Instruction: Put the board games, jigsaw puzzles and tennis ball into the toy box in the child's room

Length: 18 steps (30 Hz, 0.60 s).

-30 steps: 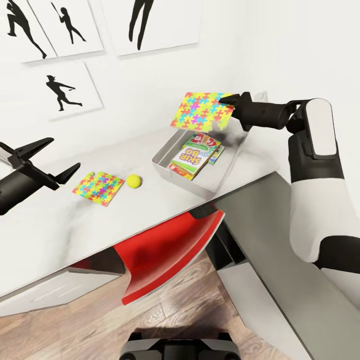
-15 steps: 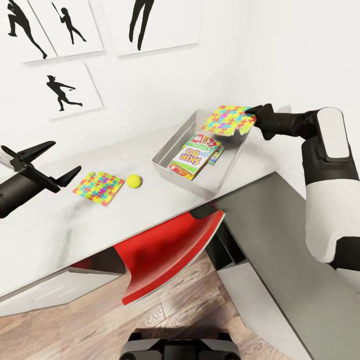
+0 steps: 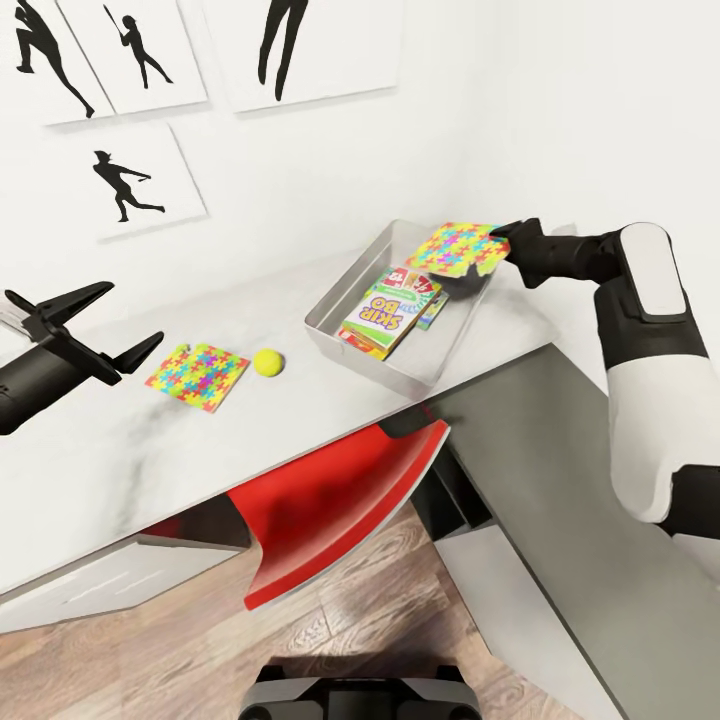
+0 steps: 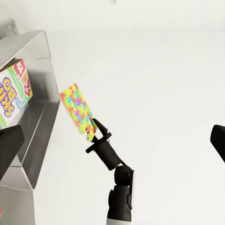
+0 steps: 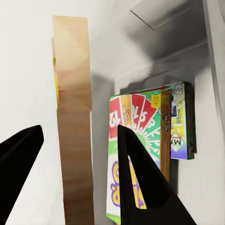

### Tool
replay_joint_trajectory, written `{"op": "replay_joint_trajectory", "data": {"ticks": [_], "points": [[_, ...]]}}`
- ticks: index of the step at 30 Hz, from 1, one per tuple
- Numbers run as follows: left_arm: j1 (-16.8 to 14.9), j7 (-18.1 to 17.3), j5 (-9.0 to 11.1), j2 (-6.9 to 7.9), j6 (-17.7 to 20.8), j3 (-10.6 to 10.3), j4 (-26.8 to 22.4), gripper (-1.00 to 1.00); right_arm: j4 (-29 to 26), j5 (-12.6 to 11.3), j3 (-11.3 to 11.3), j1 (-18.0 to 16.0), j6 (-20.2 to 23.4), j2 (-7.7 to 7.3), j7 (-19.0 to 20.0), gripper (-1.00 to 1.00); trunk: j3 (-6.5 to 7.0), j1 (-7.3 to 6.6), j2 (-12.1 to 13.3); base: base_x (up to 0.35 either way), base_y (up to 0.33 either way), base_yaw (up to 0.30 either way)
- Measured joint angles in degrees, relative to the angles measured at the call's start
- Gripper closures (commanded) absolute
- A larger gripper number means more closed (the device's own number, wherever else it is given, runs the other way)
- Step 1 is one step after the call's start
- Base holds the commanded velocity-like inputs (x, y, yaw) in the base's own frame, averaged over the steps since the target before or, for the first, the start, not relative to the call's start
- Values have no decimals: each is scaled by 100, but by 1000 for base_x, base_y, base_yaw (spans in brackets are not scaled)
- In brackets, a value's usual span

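My right gripper (image 3: 505,240) is shut on the corner of a multicoloured jigsaw puzzle (image 3: 455,248), holding it tilted in the air over the far right corner of the grey toy box (image 3: 360,365). The right wrist view shows the puzzle (image 5: 72,117) edge-on between the fingers, above the green-yellow Skip-Bo board game (image 5: 136,154). That Skip-Bo box (image 3: 385,315) lies in the toy box on other game boxes, which are partly hidden. A second jigsaw puzzle (image 3: 197,375) and the tennis ball (image 3: 267,361) lie on the pale table (image 3: 120,470). My left gripper (image 3: 130,312) hangs open beside that puzzle.
A red chair (image 3: 330,510) is tucked under the table's front edge. The dark grey desk section (image 3: 540,470) runs along the right under my right arm. Black silhouette posters (image 3: 130,185) hang on the white wall behind. Wood-plank floor lies below.
My right arm has brought the puzzle down and to the right, from high above the box to just over its far right corner. The left arm has barely moved.
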Motion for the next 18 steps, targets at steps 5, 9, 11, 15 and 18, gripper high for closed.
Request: {"op": "replay_joint_trajectory", "data": {"ticks": [5, 9, 11, 15, 18], "points": [[-8, 11, 1, 5, 4, -1, -1, -100, 23, 3, 10, -14, -18, 23, 3, 100, 3, 0, 0, 0, 0, 103], [-6, 14, -2, 9, 6, -1, -1, -100, 28, 5, 12, -17, -20, 29, 7, 100, 10, 0, 0, 0, 0, 215], [-6, 14, -4, 10, 6, 0, -2, -100, 29, 5, 12, -18, -21, 30, 7, 100, 13, 0, 0, 0, 0, 250], [-8, 15, -6, 13, 7, -1, -1, -100, 30, 7, 13, -18, -20, 23, 10, 100, 16, 0, 0, 0, 0, 208], [-6, 13, -7, 16, 7, -2, -1, -100, 30, 7, 13, -15, -20, 1, 12, 100, 17, 0, 0, 0, 0, 101]]}}
